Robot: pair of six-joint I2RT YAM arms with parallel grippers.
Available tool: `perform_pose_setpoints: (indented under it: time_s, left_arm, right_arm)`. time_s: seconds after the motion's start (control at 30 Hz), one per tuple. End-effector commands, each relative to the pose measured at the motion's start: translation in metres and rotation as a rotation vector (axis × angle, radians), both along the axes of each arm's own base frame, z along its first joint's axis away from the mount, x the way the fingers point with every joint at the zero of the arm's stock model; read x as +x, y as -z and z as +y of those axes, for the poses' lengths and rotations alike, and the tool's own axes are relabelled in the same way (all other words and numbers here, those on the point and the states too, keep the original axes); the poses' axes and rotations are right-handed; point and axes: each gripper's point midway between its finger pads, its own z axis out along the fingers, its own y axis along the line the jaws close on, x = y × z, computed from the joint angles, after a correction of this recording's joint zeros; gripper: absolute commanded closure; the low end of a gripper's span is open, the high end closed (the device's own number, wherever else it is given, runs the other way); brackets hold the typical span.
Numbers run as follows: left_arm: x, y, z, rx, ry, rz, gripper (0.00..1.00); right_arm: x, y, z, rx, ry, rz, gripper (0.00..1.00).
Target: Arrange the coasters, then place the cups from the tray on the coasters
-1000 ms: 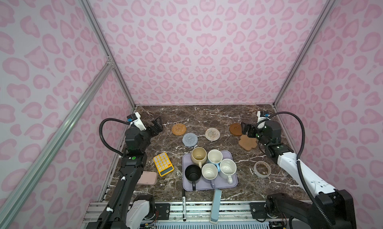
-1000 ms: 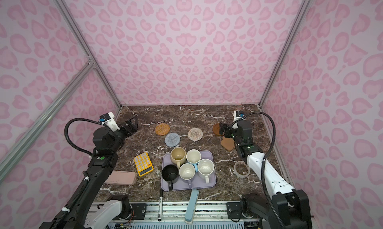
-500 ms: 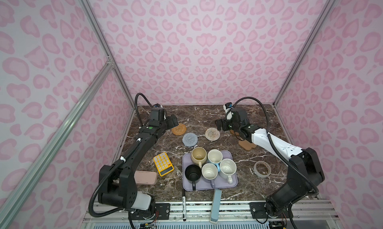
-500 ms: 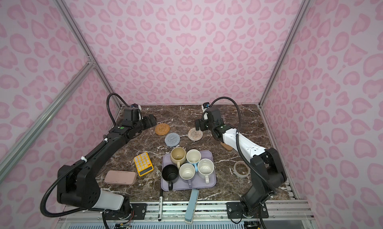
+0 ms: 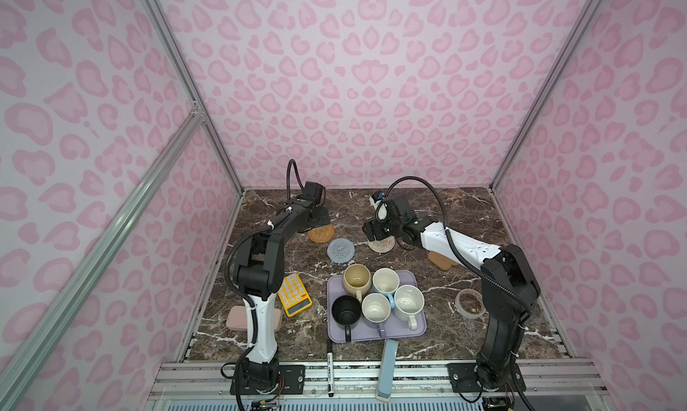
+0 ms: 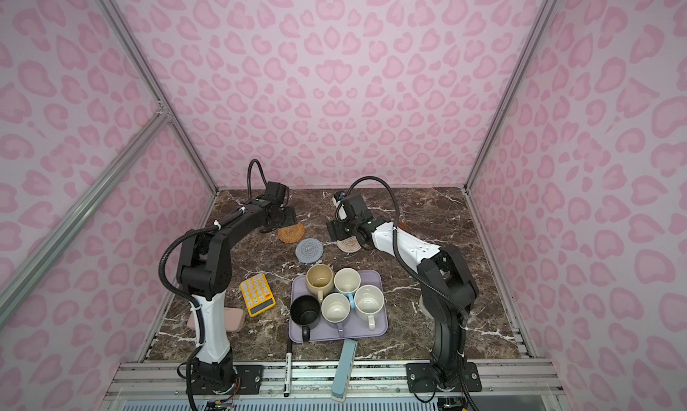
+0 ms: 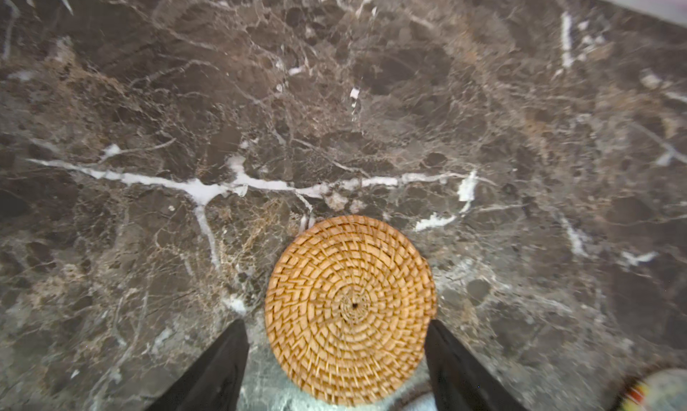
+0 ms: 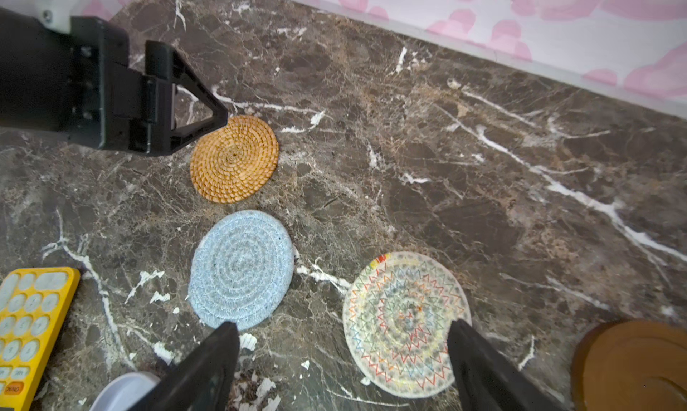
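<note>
We note: left end effector (image 7: 336, 321) apart, astride orange coaster (image 7: 349, 308) (not clamped); right end effector (image 8: 342, 323) apart, over cream coaster (image 8: 403, 323); cups (image 5: 357, 279) in tray (image 5: 401, 331).

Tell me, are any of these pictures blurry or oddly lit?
Left wrist view: the marble table smears toward the edges, and the orange woven coaster is sharp. Right wrist view: mostly crisp, though the brown saucer-like coaster blurs. Both top views: sharp, evenly lit, soft shadows.

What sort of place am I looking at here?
Probably a robot test booth, not a home: two arms bolted to a metal rail, pink patterned walls boxing in a marble tabletop, mugs staged on a tray.
</note>
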Motion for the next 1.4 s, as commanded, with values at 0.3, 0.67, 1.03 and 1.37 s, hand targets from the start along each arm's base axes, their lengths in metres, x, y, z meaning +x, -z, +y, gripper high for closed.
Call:
perform_pose_setpoints:
  time_s: [0.3, 0.67, 1.03, 1.37]
  left_arm:
    - [-0.010, 0.050, 0.011, 0.117, -0.021, 0.179, 0.33]
    - [-0.040, 0.053, 0.032, 0.134, -0.054, 0.208, 0.38]
    - [-0.053, 0.042, 0.043, 0.114, -0.072, 0.177, 0.38]
    - [-0.032, 0.012, 0.037, 0.070, -0.064, 0.088, 0.34]
  right_arm:
    - [-0.007, 0.024, 0.040, -0.001, -0.104, 0.059, 0.13]
    - [-0.012, 0.024, 0.043, -0.006, -0.109, 0.065, 0.13]
    - [-0.015, 0.023, 0.040, -0.018, -0.096, 0.063, 0.13]
    - [-0.011, 0.008, 0.039, -0.021, -0.090, 0.040, 0.13]
